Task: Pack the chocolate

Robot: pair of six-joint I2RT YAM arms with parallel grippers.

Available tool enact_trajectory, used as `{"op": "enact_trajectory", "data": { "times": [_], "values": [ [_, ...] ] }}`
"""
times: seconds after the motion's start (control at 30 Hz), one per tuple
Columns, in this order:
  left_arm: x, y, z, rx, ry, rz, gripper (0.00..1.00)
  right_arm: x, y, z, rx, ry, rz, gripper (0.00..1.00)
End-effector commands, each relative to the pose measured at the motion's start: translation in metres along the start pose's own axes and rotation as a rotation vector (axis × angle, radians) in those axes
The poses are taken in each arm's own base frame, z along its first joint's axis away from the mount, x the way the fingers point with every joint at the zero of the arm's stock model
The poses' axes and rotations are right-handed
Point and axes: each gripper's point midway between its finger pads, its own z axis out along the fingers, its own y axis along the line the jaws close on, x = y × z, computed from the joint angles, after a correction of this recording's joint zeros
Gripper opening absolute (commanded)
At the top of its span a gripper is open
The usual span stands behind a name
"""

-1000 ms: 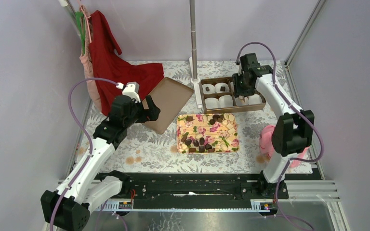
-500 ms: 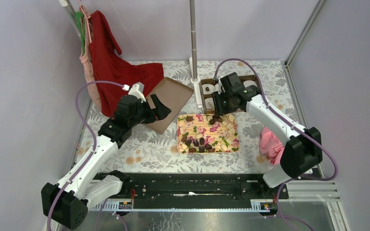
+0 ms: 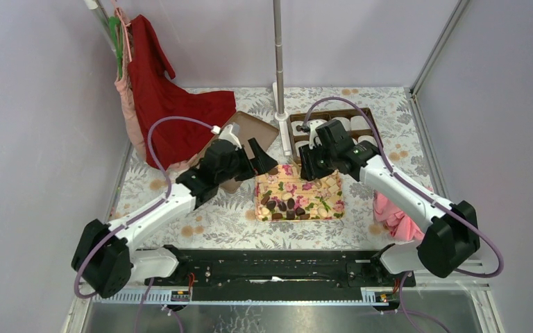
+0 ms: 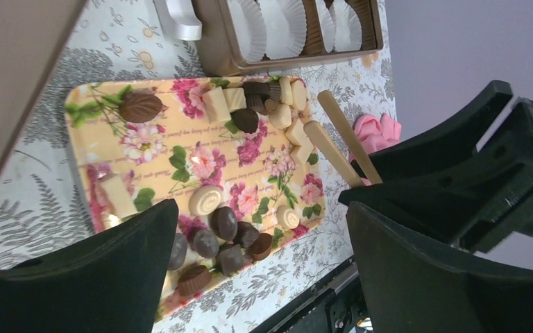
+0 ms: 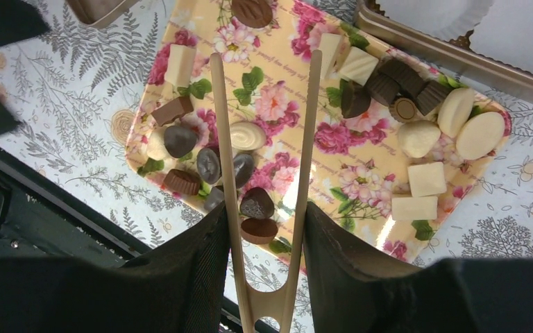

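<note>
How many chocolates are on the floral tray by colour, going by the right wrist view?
Dark or brown chocolate: 14 (one half hidden)
Pale chocolate: 10
Total: 24 showing on the floral tray; its near edge is partly covered in this view, so more may lie there.

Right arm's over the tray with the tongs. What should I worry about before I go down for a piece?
1. The dark chocolates under the tongs lie bunched close together; closing may catch two or push one off the tray.
2. The right claw grips the tongs partway along their two arms, so they may twist.
3. The open left claw hovers close by; the arms could bump.
</note>
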Motion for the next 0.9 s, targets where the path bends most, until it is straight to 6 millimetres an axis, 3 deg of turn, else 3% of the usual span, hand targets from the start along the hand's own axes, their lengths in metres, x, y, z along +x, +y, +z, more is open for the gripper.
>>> {"op": "enact_trajectory", "data": {
  "times": [0.0,0.4,0.87],
  "values": [
    [-0.017,-0.031,0.019,0.078,-0.087,-0.042,0.99,-0.017,0.02,-0.013,-0.079,-0.097,-0.023,0.46],
    [-0.001,-0.034,0.058,0.064,-0.064,-0.148,0.99,-0.018,0.028,-0.022,-0.118,-0.133,-0.048,0.46],
    [0.025,-0.039,0.062,0.085,0.005,-0.149,0.98,-0.033,0.027,-0.033,-0.106,-0.228,-0.044,0.45]
  ]
}}
